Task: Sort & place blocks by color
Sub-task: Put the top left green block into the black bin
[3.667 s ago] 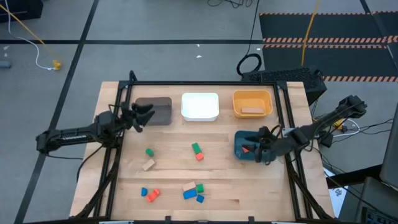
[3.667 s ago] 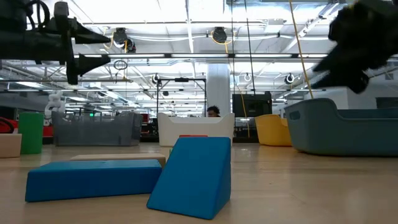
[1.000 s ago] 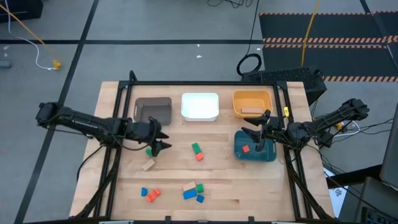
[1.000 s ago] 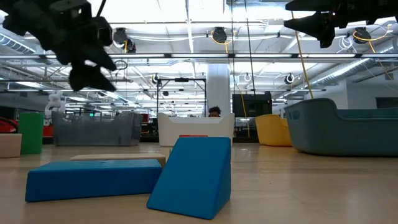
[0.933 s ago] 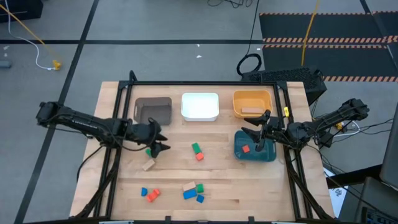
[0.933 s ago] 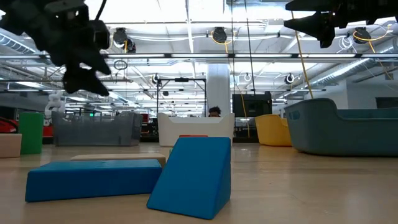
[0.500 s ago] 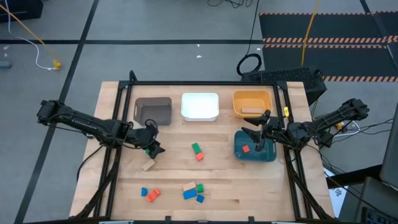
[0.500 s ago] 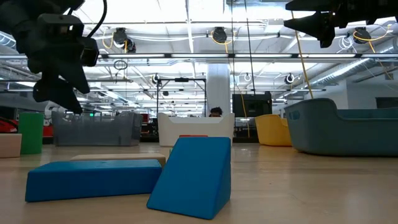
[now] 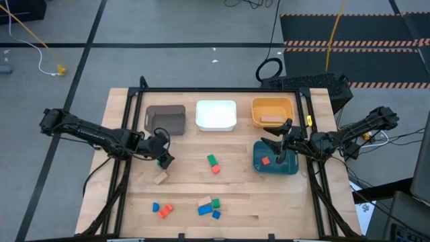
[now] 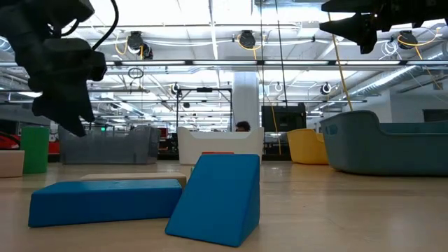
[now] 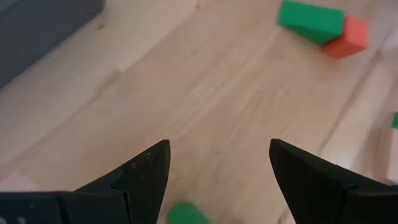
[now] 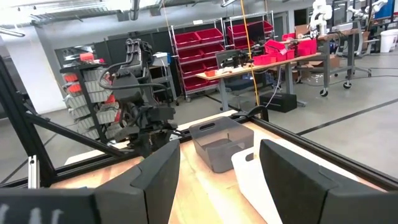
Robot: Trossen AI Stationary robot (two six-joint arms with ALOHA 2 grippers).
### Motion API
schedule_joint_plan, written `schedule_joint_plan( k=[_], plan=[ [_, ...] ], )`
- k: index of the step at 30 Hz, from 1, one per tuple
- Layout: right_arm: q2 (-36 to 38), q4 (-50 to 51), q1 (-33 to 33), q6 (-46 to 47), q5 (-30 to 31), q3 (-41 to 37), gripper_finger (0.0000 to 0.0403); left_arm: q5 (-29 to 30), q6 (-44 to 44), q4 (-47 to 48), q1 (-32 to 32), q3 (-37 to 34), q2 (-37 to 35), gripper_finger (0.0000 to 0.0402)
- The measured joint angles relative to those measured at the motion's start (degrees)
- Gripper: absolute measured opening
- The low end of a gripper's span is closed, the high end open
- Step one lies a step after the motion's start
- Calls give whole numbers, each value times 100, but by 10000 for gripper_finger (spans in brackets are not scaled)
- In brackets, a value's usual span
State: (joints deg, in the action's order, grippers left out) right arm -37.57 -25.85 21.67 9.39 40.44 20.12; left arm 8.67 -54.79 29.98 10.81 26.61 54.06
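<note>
1. Two grippers, both spread wide: the left gripper point(image 9: 161, 158) sits low over a small green block point(image 11: 186, 214); the right gripper point(image 9: 275, 146) hangs above the teal bin point(image 9: 290, 166).
2. The left wrist view shows that block, right between the fingers point(image 11: 142, 176), untouched.
3. From overhead, a red block point(image 9: 266, 160) lies in the teal bin and a wooden one in the orange bin; the other blocks are scattered mid-table and near the front.

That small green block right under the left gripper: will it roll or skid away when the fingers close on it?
The small green block shows a rounded top between the open left gripper fingers, so it may be a cylinder. Standing upright, as the low view suggests, it should stay put, but might roll if tipped. It looks rigid and light, and on the smooth wooden table an off-centre squeeze could skid it.
</note>
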Motion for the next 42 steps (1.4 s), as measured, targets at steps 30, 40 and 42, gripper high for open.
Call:
schedule_joint_plan(
  k=[30,40,42],
  plan=[
    [1,-2,0,0,-1,0,215,346,-1945,1631,1296,874,1186,274],
    [1,-2,0,-2,-1,0,215,341,-2531,1607,1296,873,1433,274],
    [1,-2,2,-2,-1,0,215,340,-2522,1680,1296,873,1433,273]
  ],
)
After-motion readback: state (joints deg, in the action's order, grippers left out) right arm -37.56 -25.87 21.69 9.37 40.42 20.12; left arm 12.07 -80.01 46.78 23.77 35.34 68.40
